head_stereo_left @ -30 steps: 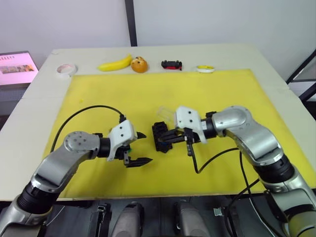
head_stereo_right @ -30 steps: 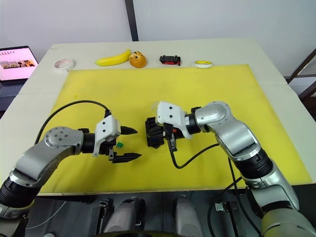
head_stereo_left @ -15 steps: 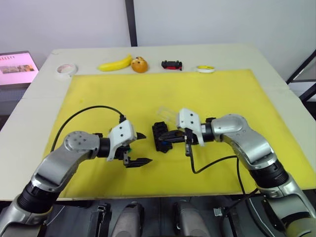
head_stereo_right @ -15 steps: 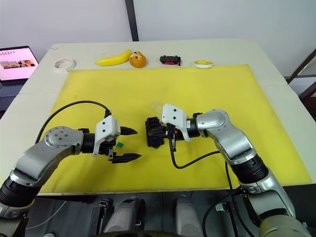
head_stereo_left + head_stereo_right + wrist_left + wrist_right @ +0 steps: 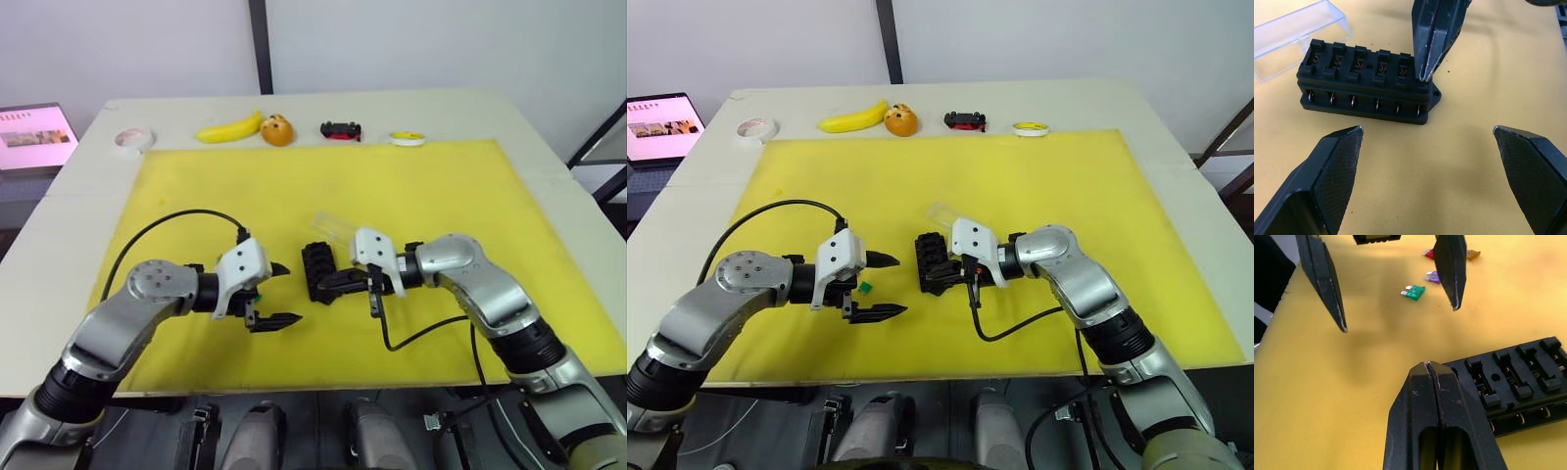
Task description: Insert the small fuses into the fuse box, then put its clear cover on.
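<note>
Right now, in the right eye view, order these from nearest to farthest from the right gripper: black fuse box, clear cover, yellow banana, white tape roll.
1. The black plastic fuse box, touching the right gripper at its shut fingers.
2. The clear rectangular cover, just beyond the box on the yellow mat.
3. The yellow banana, at the table's far edge, to the left.
4. The white tape roll, far left corner.

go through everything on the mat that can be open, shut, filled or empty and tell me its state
fuse box: uncovered, visible slots empty.
clear cover: off, lying beside the box.
small fuses: loose on the mat.
left gripper: open, holding nothing.
right gripper: shut, tips at the box's end slot.
</note>
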Controlling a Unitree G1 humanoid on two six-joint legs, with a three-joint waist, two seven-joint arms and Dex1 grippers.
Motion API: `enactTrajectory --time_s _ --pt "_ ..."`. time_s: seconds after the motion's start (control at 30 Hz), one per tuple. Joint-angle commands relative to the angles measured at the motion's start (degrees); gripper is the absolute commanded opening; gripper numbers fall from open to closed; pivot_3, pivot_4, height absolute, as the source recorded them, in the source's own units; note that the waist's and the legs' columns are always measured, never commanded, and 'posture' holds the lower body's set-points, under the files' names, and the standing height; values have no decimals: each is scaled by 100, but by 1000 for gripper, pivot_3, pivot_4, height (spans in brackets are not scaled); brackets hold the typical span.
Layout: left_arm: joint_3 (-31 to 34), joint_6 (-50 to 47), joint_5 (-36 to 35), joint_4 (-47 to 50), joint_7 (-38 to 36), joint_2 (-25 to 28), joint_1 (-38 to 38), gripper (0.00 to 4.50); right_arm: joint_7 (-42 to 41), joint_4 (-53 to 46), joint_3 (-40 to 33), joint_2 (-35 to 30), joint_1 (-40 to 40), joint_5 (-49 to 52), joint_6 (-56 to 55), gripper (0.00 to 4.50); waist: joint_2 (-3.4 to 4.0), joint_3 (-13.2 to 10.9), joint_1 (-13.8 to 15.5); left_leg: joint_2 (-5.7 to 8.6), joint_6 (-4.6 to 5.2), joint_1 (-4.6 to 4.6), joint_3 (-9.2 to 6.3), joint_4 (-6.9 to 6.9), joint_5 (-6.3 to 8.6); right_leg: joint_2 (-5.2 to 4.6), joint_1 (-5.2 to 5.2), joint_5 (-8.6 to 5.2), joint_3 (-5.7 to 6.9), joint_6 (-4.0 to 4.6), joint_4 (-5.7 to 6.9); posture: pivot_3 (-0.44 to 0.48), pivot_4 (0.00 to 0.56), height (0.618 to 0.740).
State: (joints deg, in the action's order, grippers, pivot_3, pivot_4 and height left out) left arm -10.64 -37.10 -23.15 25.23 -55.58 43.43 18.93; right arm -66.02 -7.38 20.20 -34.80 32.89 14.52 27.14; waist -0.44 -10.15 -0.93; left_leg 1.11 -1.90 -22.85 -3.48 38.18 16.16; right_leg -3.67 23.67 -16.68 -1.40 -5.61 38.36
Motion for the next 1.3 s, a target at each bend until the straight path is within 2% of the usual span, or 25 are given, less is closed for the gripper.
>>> enactTrajectory --time_s 0.03,0.1,0.3,0.43,0.6,0.7,0.8,0.9,1.03,1.17,1.3 --pt "87 54 -23 162 36 -13 38 4500 -41 152 147 -108 -72 -216 82 12 0 0 2 0 2 22 0 -6 2 0 -23 0 1 0 -8 0 150 740" --pt "100 52 -34 166 42 -4 31 4500 -41 -4 -23 -61 26 4 287 12 0 0 2 -2 7 49 0 -11 6 1 -54 0 2 0 -21 0 150 740" --pt "170 28 -98 163 29 24 38 4500 -37 -509 -424 -26 333 560 911 12 1 0 8 -5 7 44 -1 -11 6 0 -48 0 1 0 -20 0 150 740" --pt "503 -180 -488 139 -67 58 151 4500 20 -957 -986 -150 750 1143 1544 12 3 -3 6 -8 7 38 -1 -10 6 -2 -40 0 0 0 -20 0 150 740" --pt "1195 -534 -1011 42 -343 508 80 4500 -90 -1277 -1250 -891 644 1109 1552 12 2 -3 19 -8 9 37 -6 -12 7 -3 -43 -1 5 0 -25 0 150 740" --pt "1835 -748 -1266 -223 -710 1113 -201 4500 -273 -1372 -1461 -1564 356 998 1331 12 3 -5 11 -7 11 35 0 -12 8 -8 -43 -1 2 0 -28 0 150 740" --pt "2556 -917 -1458 -639 -1108 1722 -619 4500 -437 -1351 -1797 -2201 6 939 1086 854 6 -7 -7 -9 14 37 2 -16 10 -4 -39 -1 2 0 -27 0 150 740" --pt "3341 -893 -1460 -1248 -1698 2282 -1180 4500 -689 -1151 -2259 -2829 -353 905 827 2295 8 -9 -5 -15 14 38 4 -18 10 0 -38 -2 3 1 -27 0 150 740" --pt "4060 -744 -1344 -2053 -2280 2694 -1738 4500 -868 -761 -2725 -3354 -681 848 535 4333 10 -11 -4 -18 15 40 10 -19 10 -2 -40 -2 3 1 -30 0 150 740" --pt "4442 -216 -825 -2915 -2674 3018 -2274 4500 -1010 -324 -3164 -3800 -1211 634 185 4429 12 -12 6 -19 16 41 15 -22 12 -3 -41 -3 3 2 -35 0 150 740" --pt "4600 228 -515 -3678 -2903 3176 -2453 4500 -1039 -37 -3524 -4009 -1599 526 -26 4429 14 -14 -5 -23 17 41 22 -23 13 -3 -40 -3 2 2 -35 0 150 740"
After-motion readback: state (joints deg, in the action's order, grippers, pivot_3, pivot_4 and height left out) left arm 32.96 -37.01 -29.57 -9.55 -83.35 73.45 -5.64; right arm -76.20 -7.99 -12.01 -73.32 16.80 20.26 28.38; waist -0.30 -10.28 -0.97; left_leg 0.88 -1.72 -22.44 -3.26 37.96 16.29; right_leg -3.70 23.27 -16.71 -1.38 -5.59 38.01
